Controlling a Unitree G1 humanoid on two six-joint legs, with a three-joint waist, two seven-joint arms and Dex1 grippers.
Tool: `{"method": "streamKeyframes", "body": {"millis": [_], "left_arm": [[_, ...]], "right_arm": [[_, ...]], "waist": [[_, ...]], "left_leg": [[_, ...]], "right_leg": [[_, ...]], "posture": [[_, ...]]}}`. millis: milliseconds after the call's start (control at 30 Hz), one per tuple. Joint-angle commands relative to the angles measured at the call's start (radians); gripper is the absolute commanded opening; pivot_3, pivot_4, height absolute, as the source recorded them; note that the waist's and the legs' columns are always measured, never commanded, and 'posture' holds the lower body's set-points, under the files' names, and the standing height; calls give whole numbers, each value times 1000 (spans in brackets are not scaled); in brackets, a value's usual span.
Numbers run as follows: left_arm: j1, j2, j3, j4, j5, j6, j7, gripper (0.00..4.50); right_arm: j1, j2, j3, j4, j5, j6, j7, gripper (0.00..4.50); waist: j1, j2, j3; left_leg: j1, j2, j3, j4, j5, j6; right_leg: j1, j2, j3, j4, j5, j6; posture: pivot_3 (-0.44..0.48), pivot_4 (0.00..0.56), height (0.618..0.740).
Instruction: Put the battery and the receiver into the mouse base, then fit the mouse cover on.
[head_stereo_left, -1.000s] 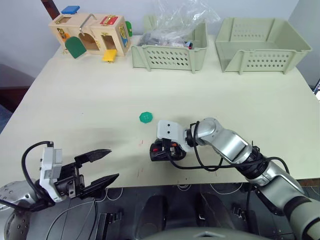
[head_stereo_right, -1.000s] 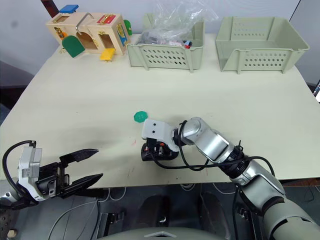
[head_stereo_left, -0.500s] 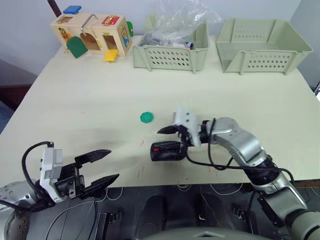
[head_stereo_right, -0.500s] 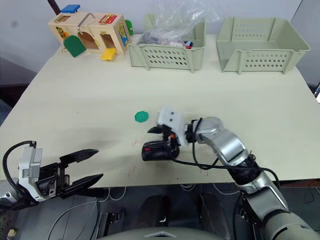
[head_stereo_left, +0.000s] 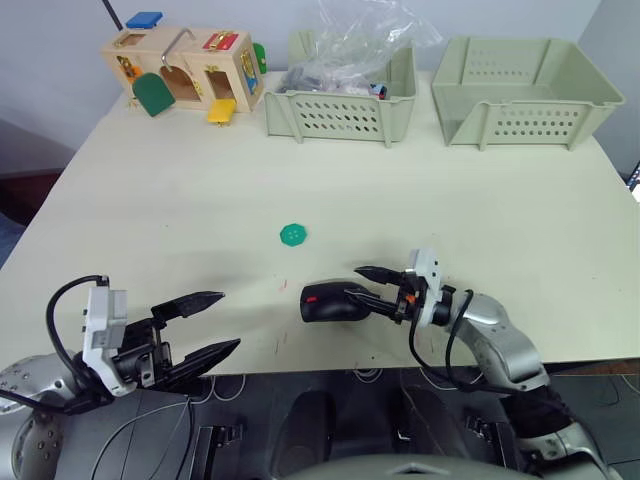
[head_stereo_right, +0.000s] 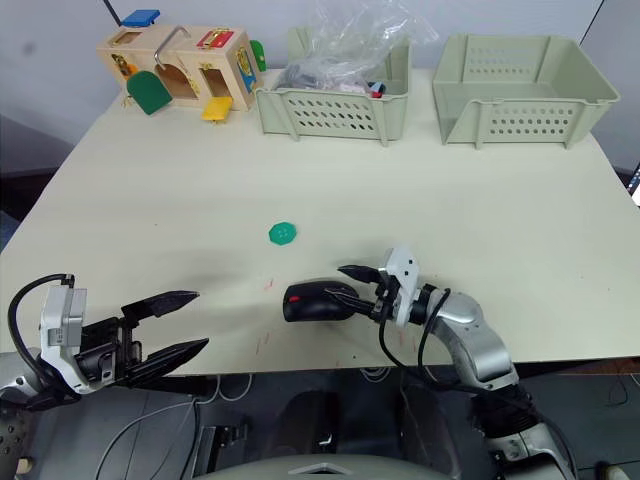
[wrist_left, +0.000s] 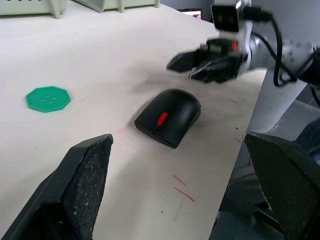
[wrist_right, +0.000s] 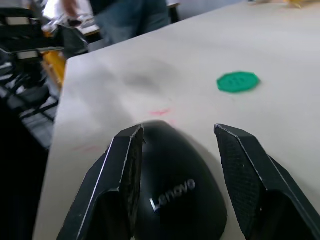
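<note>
Right gripper (head_stereo_left: 358, 283): you held its two black fingers spread apart, gripping nothing, tips at the right end of the mouse cover and pointing left at it; whether they touched the shell could not be told.

Mouse cover (head_stereo_left: 329, 303): it sat closed on the mouse base as one black mouse, near the near edge of the table, a little right of centre. In your right wrist view the white lettering (wrist_right: 173, 193) faced the fingers; in your left wrist view a red wheel (wrist_left: 161, 119) showed at the opposite end.

Mouse base: hidden under the cover, so its red compartment could not be seen.

Battery: it could not be made out; nothing blue lay loose on the table.

Left gripper (head_stereo_left: 211, 325): you kept it off the near left edge of the table, fingers wide apart and empty, well apart from the mouse and pointing right toward it.

Green disc (head_stereo_left: 293, 235): flat on the table, farther away than the mouse and slightly to its left, apart from it.

Table (head_stereo_left: 180, 200): pale, with faint red marks near the mouse.

Far edge: a wooden latch box (head_stereo_left: 185, 68) at the left, a basket (head_stereo_left: 337, 105) holding a clear plastic bag (head_stereo_left: 360, 40) at centre, and a second basket (head_stereo_left: 525, 85) at the right.
</note>
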Motion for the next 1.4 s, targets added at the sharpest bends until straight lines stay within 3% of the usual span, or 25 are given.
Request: {"method": "streamKeyframes", "body": {"millis": [33, 233, 367, 533, 700, 833, 933, 967, 1000, 1033, 1200, 1400], "left_arm": [[-7, 15, 5, -15, -13, 7, 0, 4500], [-12, 15, 9, -16, -10, 15, 3, 4500], [-10, 18, 9, -15, -2, 21, 12, 4500], [-26, -19, 32, -14, -48, 71, 93, 4500], [-15, -70, 60, -32, -59, 105, 220, 4500], [9, -89, 69, -51, -69, 131, 275, 4500], [69, -118, 95, -56, -42, 126, 326, 4500], [92, -124, 103, -57, -32, 126, 336, 4500], [114, -130, 109, -59, -22, 122, 344, 4500], [133, -136, 114, -58, -10, 115, 354, 4500], [180, -158, 124, -42, 13, 87, 366, 4500], [179, -161, 118, -42, 16, 93, 390, 4500]], "right_arm": [[-16, 17, 25, 2, -30, -81, -7, 2377], [-37, -12, 124, 128, -165, -222, 18, 2377], [-27, -8, 122, 205, -161, -241, 20, 2377], [-23, 1, 8, -11, 2, -166, -17, 2377], [18, -136, -82, -228, 95, -11, -19, 2377], [63, -230, -154, -288, 129, 40, -29, 2377], [169, -351, -330, -319, 186, 60, -1, 2984], [213, -390, -384, -311, 183, 44, 13, 3635], [258, -422, -431, -302, 189, 40, 29, 3842], [300, -447, -467, -294, 188, 27, 43, 4368], [456, -482, -589, -270, 203, -8, 85, 4474], [507, -474, -616, -267, 201, -25, 93, 4474]], "waist": [[-1, 0, 0], [-1, 0, 0], [-2, -1, -1], [2, 0, 0], [4, 0, 0], [2, -2, -1], [4, -2, 0], [5, -1, 0], [8, -2, 0], [10, -3, -1], [13, -7, -2], [14, -7, -2]], "left_leg": [[0, 0, 0, 0, 0, 0], [0, 0, 0, 0, 0, 0], [2, 0, 0, 0, 0, 0], [3, 1, 0, 0, 0, 0], [1, 0, 0, 0, 1, -1], [1, 0, 0, 0, 1, -1], [1, 0, 0, 0, 1, -1], [1, 0, 1, 0, 0, -1], [1, -1, 1, 0, 0, -1], [0, -1, 2, 0, 0, -1], [2, -1, 1, 0, 0, -1], [2, -1, 2, 0, 0, -1]], "right_leg": [[0, 0, 0, 0, 0, 0], [0, 0, 0, 0, 0, 0], [1, 1, 0, 1, 0, 0], [2, 1, 0, 1, 0, 0], [2, -1, 0, 0, 0, 0], [2, -1, -1, 0, 0, 0], [2, 0, 0, 0, 0, 0], [2, -1, 1, -2, 0, 0], [2, -2, 1, -2, 0, 0], [2, -2, 1, -3, 0, 0], [2, -1, 1, -2, -4, 2], [2, -1, 2, -2, -5, 2]], "posture": [[0, 150, 740], [0, 150, 740], [0, 150, 740], [0, 150, 740], [0, 150, 740], [0, 150, 740], [0, 150, 740], [0, 150, 740], [0, 150, 740], [0, 150, 740], [0, 150, 740], [0, 150, 740]]}}
